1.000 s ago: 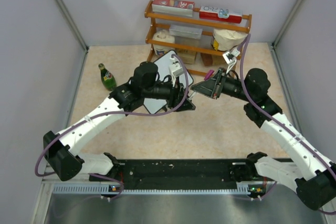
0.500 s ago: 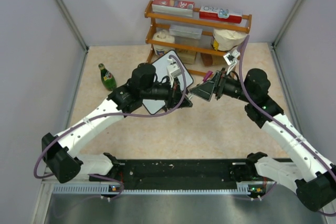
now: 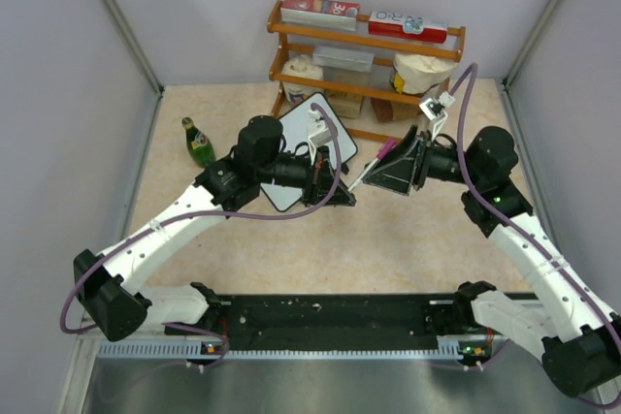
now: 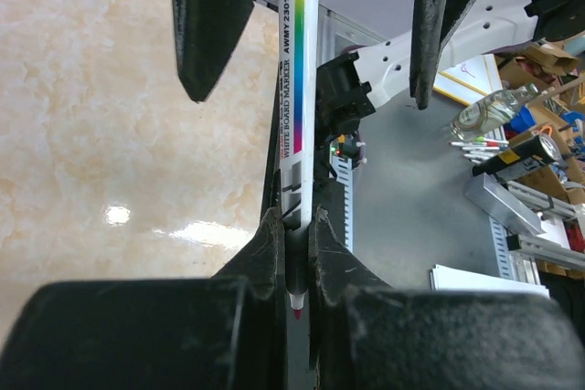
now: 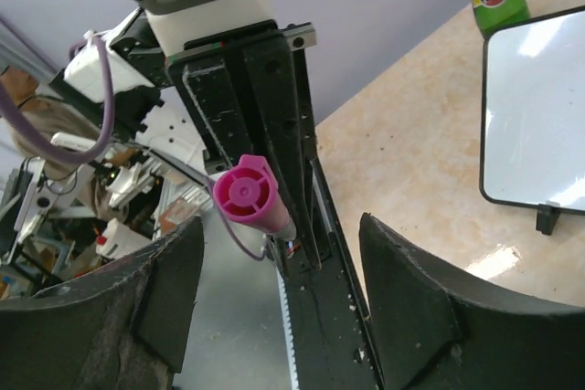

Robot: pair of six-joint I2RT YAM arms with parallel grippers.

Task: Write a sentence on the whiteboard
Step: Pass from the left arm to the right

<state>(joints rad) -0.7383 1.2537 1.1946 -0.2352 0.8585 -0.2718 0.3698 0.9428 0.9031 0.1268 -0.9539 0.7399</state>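
Marker handover stage; board unwritten.
Left tool [image 4: 294,253] pinches the marker [image 4: 297,61] near its writing tip, barrel reading "WHITE BOARD MARKER AWMY 2301", offering the pink cap [image 5: 245,194] to the right tool [image 5: 283,235], jaws spread either side, likely for handover. Whiteboard [image 5: 539,107] stands blank on the desk [image 3: 388,239] beyond the left tool.

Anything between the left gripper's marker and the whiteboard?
No object lies between them; the whiteboard sits close by, partly hidden under the left arm. But the marker in the shut left gripper seems uncapped, its pink cap on the tail end facing the open right gripper.
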